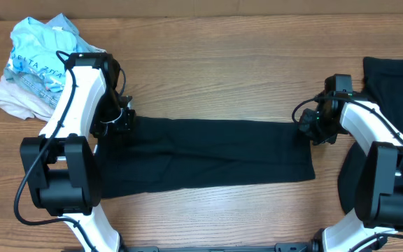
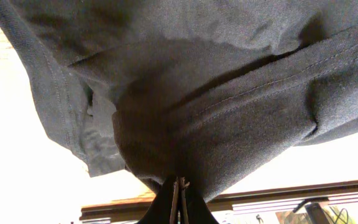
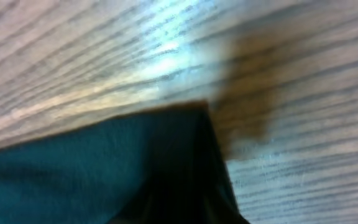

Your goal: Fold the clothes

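A black T-shirt (image 1: 208,157) lies folded into a long flat strip across the middle of the table. My left gripper (image 1: 122,120) is at its left end, shut and empty above the fabric (image 2: 229,93); the closed jaws (image 2: 178,186) hold nothing, and the cloth lies below them. My right gripper (image 1: 308,128) is at the strip's upper right corner. In the right wrist view the dark fabric (image 3: 73,168) runs down into the dark jaws (image 3: 191,208), low over the wood. No white label shows.
A second black garment (image 1: 394,84) lies at the far right edge, partly under my right arm. A pile of light blue and white clothes (image 1: 37,66) sits at the back left. Bare wooden tabletop (image 1: 215,77) lies behind the strip.
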Tool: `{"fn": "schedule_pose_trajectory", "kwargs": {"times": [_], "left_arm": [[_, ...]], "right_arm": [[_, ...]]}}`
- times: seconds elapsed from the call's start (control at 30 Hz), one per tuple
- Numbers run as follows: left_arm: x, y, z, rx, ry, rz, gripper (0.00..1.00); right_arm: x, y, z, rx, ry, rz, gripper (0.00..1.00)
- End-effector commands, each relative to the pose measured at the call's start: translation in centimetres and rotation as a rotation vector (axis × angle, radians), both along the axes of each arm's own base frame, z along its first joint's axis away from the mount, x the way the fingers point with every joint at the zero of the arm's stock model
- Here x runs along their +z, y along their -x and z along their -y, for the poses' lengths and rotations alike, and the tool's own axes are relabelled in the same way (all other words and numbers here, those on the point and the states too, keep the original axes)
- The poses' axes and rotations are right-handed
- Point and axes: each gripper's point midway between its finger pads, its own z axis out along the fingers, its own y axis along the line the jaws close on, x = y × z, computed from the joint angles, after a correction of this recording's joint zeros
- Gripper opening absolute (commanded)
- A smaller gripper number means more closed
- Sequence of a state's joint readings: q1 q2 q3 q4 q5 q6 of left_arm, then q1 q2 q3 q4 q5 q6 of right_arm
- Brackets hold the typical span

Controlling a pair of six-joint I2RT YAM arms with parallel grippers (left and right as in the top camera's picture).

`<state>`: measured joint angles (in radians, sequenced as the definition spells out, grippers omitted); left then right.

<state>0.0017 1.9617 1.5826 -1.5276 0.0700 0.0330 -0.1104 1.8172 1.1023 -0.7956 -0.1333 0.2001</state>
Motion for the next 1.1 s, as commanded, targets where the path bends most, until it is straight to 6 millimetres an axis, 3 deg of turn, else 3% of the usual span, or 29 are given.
{"fn": "schedule_pose_trajectory", "kwargs": {"times": [0.0, 0.1, 0.27, 0.37, 0.53, 0.63, 1.03, 1.07], "left_arm": [[0.3, 0.0, -0.3, 0.009, -0.008, 0.015, 0.04], [0.3, 0.0, -0.3, 0.009, -0.008, 0.016, 0.04], [0.3, -0.1, -0.3, 0.009, -0.008, 0.019, 0.04], [0.3, -0.2, -0.3, 0.009, -0.008, 0.023, 0.05], [0.3, -0.3, -0.3, 0.009, -0.008, 0.025, 0.05], [0.2, -0.4, -0.3, 0.010, -0.008, 0.032, 0.04], [0.1, -0.6, -0.1, 0.011, -0.001, 0.041, 0.04], [0.1, -0.6, -0.1, 0.011, -0.001, 0.041, 0.05]], "right_arm": [[0.8, -1.2, -0.1, 0.022, -0.004, 0.030, 0.36], [1.7, -1.8, -0.1, 0.022, -0.003, 0.039, 0.34], [2.0, -1.5, -0.5, 0.025, -0.030, 0.022, 0.08], [2.0, -1.8, -0.5, 0.025, -0.029, 0.036, 0.04], [2.1, -3.2, 0.8, 0.016, 0.046, 0.091, 0.04], [2.4, -4.3, 0.6, 0.052, 0.039, 0.139, 0.04], [2.7, -5.3, 0.6, 0.074, 0.044, 0.187, 0.06], [2.7, -5.3, 0.6, 0.074, 0.044, 0.185, 0.10]]}}
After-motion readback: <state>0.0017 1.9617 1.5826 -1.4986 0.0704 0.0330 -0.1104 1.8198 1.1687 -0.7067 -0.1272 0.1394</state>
